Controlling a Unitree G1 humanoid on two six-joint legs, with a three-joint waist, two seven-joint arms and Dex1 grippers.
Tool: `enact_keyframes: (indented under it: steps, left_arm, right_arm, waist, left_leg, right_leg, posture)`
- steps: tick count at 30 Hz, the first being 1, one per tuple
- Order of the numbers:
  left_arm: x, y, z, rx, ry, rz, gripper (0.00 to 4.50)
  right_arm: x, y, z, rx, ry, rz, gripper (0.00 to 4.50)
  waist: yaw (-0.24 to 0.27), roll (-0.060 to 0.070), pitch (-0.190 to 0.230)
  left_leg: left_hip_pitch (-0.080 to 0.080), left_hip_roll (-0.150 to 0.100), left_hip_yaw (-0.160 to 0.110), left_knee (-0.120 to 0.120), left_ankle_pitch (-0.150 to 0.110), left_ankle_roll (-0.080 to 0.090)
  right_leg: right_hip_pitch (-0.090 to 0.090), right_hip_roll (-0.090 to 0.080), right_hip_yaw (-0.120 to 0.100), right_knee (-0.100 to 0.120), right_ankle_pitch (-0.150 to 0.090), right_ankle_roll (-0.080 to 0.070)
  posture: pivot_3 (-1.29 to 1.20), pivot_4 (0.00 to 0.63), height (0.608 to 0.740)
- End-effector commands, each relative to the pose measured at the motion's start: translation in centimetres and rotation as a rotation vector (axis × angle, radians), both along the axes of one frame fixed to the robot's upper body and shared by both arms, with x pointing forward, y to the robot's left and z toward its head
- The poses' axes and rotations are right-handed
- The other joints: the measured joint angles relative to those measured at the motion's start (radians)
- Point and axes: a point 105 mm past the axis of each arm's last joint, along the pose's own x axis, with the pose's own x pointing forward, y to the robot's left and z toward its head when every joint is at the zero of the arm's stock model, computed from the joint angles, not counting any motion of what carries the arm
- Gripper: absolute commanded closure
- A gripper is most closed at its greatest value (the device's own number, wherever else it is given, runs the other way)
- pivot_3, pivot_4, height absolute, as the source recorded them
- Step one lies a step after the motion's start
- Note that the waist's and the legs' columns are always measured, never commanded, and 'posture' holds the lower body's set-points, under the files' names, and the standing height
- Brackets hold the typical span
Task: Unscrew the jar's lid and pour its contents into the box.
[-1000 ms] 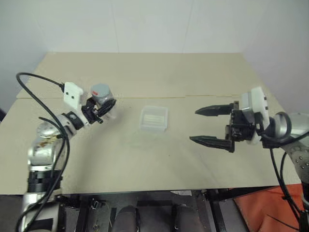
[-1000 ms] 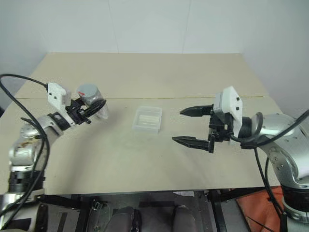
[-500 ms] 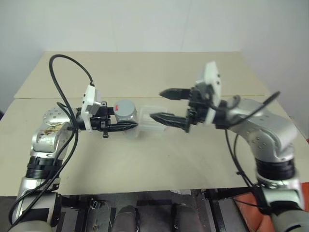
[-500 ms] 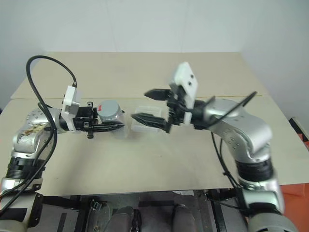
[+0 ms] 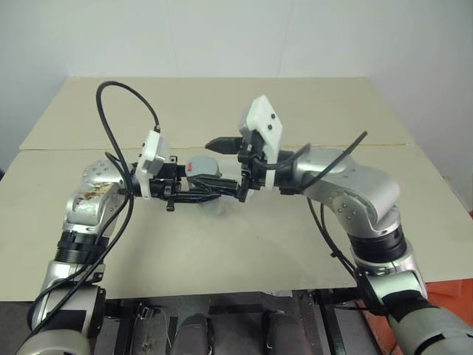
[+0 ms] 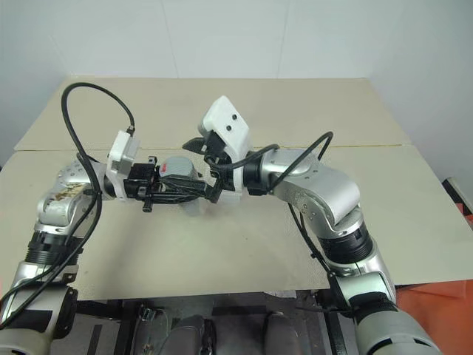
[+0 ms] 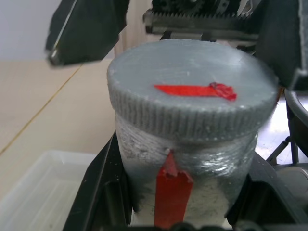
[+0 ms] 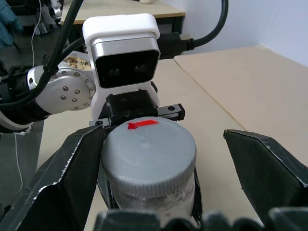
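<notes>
Above the beige desk [image 5: 244, 251], the left end effector [image 5: 211, 188] gripped the jar [image 7: 185, 185]; the right end effector [image 5: 216, 164] stood wide open around its lid [image 8: 149, 151].

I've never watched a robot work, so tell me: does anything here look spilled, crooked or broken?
Nothing stands out. The left gripper holds the jar with its lid on, the open right gripper straddles that lid, and nothing has spilled on the table.

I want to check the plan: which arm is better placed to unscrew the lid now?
The right. Its gripper is open with the fingers on either side of the lid, ready to close and twist. The left gripper is shut on the jar, so it should only hold it.
</notes>
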Motion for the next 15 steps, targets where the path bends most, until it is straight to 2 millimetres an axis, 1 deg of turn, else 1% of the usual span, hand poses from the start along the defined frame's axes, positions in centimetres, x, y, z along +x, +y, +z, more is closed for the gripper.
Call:
enact_keyframes:
  steps: [1,4,7,9,10,11,15]
  left_arm:
    - [0.00,-0.28,0.68,0.002,-0.040,-0.014,2.54]
    - [-0.02,-0.29,0.79,0.002,-0.043,-0.014,2.54]
    - [-0.04,-0.27,0.84,0.003,-0.046,-0.014,2.54]
    - [-0.11,-0.23,0.73,0.006,-0.043,-0.014,2.54]
    - [-0.15,-0.22,0.68,0.007,-0.043,-0.015,2.54]
    - [-0.21,-0.20,0.65,0.008,-0.041,-0.016,2.54]
    - [-0.35,-0.16,0.44,0.018,-0.036,-0.023,2.54]
  right_arm:
    - [-0.12,0.30,0.67,0.001,-0.034,0.008,0.00]
    - [0.06,0.31,0.53,-0.009,-0.037,0.009,0.00]
    - [0.22,0.34,0.45,-0.017,-0.041,0.009,0.55]
    - [0.13,0.41,0.46,-0.016,-0.044,0.015,1.18]
    - [0.07,0.43,0.46,-0.016,-0.046,0.020,1.57]
    - [0.08,0.47,0.48,-0.015,-0.047,0.020,1.72]
    - [0.22,0.43,0.57,-0.011,-0.052,0.017,1.72]
  waist:
    - [-0.002,0.000,0.000]
    - [-0.003,0.000,0.000]
    - [-0.003,0.000,0.000]
    - [-0.003,0.000,0.000]
    - [-0.003,0.000,0.000]
    - [-0.003,0.000,0.000]
    - [-0.003,0.000,0.000]
  left_leg:
    - [0.000,0.000,0.000,0.000,0.000,0.000]
    - [0.000,0.000,0.000,0.000,0.000,0.000]
    - [0.000,0.000,0.000,0.000,0.000,0.000]
    - [0.000,0.000,0.000,0.000,0.000,0.000]
    - [0.000,0.000,0.000,0.000,0.000,0.000]
    - [0.000,0.000,0.000,0.000,0.000,0.000]
    - [0.000,0.000,0.000,0.000,0.000,0.000]
  right_leg:
    - [0.000,0.000,0.000,0.000,0.000,0.000]
    - [0.000,0.000,0.000,0.000,0.000,0.000]
    - [0.000,0.000,0.000,0.000,0.000,0.000]
    - [0.000,0.000,0.000,0.000,0.000,0.000]
    - [0.000,0.000,0.000,0.000,0.000,0.000]
    - [0.000,0.000,0.000,0.000,0.000,0.000]
    - [0.000,0.000,0.000,0.000,0.000,0.000]
  posture:
    - [0.00,0.150,0.740]
    - [0.00,0.150,0.740]
    - [0.00,0.150,0.740]
    - [0.00,0.150,0.740]
    - [0.00,0.150,0.740]
    - [0.00,0.150,0.740]
    - [0.00,0.150,0.740]
